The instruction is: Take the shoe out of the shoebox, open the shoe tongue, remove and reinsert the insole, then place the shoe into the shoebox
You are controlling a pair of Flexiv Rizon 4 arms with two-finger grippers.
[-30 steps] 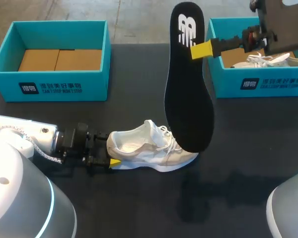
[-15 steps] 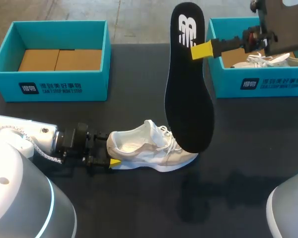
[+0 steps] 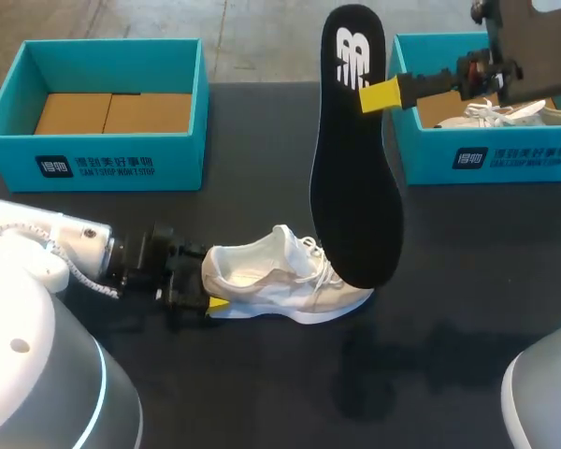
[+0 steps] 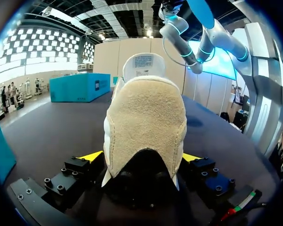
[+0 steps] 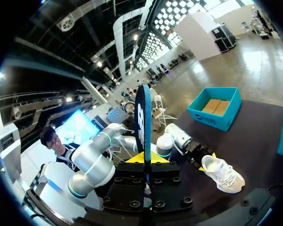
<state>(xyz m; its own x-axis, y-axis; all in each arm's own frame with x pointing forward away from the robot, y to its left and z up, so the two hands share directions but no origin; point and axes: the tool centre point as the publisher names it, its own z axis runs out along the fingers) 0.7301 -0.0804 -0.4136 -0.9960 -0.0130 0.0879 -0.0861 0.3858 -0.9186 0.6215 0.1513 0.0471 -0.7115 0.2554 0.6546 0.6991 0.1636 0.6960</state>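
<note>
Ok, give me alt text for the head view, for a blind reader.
The right gripper holds a black insole upright above a white shoe, whose heel the left gripper grips. Behind stand a left shoebox and a right shoebox holding another shoe.

A second teal box (image 3: pixel 505 159) is sitting open-topped, with a dark printed panel showing on its front wall. Inside this box a spare white shoe (image 3: pixel 510 114) is lying with its laces showing. Brown cardboard (image 3: pixel 438 108) is lining the floor of the box beside that shoe. Under the box, a black table (image 3: pixel 262 374) is stretching away to the near side.
</note>
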